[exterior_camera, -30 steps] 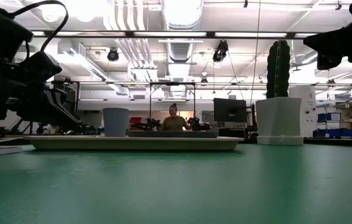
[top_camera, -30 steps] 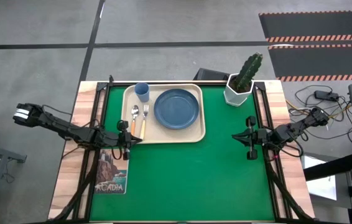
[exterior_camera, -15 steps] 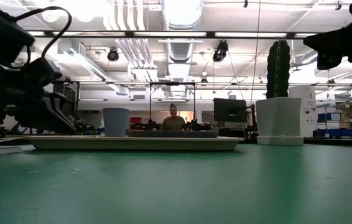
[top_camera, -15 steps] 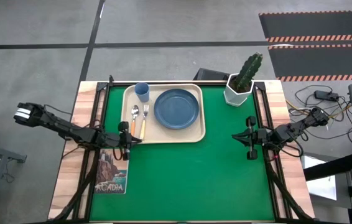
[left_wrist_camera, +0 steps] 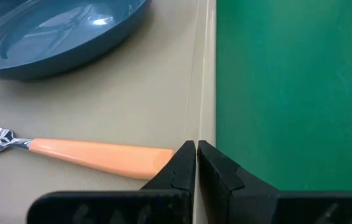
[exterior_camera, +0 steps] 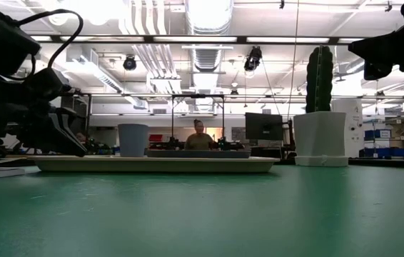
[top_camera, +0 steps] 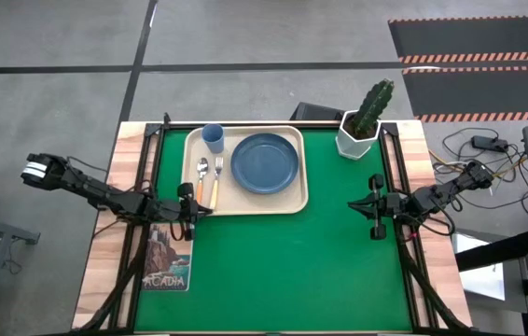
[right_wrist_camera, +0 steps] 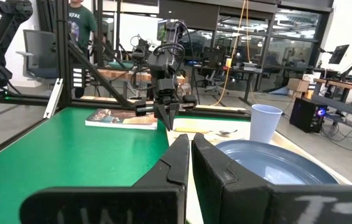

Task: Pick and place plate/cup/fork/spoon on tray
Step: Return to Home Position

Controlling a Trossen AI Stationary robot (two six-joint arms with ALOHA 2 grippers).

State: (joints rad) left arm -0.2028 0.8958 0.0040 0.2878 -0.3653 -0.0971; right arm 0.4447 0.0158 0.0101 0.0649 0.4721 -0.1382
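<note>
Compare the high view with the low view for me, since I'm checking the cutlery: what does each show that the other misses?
Only the high view shows the fork and spoon lying side by side on the tray, plus a booklet near the left gripper. Only the low view shows a person in the room behind. Both show the cup, the plate and the cactus pot.

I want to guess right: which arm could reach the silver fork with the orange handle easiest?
Likely the left: its gripper hovers by the silver, orange-handled fork, at its handle end, while the right gripper waits across the green mat.
</note>
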